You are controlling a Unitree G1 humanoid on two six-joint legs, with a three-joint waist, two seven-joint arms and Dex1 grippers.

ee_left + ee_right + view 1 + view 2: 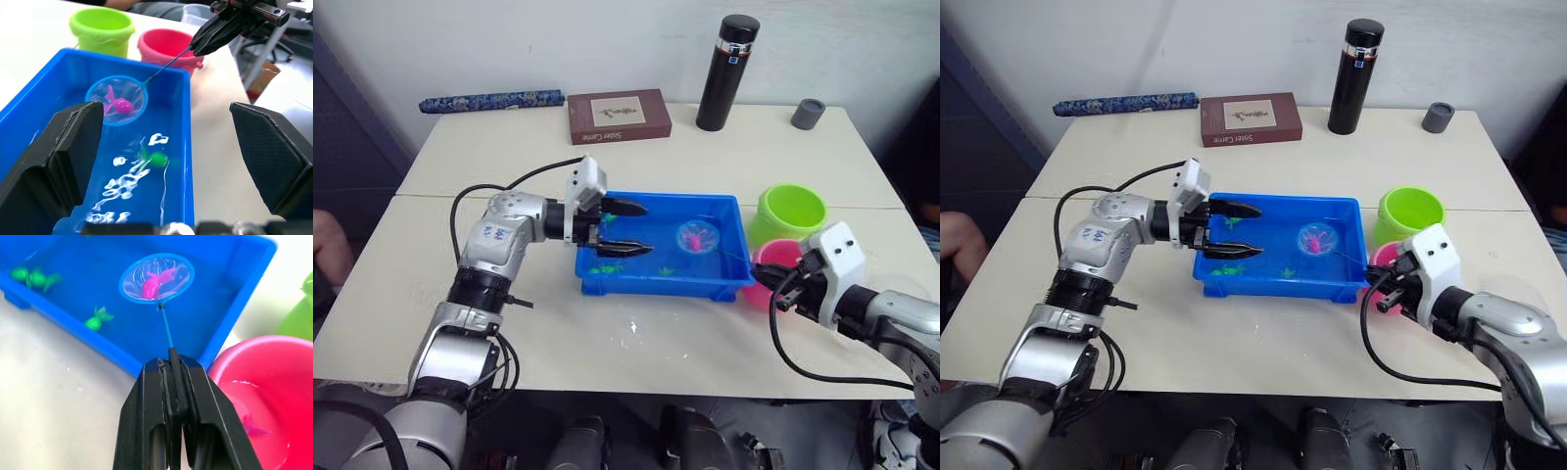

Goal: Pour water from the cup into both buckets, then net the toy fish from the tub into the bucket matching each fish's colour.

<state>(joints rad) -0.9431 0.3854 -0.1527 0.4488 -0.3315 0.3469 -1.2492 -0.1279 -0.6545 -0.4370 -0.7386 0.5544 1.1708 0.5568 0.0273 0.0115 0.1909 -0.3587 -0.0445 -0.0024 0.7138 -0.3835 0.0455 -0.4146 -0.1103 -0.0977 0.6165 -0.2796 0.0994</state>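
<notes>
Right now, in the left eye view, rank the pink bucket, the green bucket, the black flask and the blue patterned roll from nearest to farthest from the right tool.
1. pink bucket, right beside the right tool.
2. green bucket, just behind it.
3. black flask, at the table's far edge.
4. blue patterned roll, far-left corner.

The pink bucket is partly hidden behind the right gripper in the head views, and its rim is cut off by the edge of the right wrist view. A small shape under the water in that bucket is too blurred to be identified. The lime green bucket is cropped to a sliver there.
</notes>
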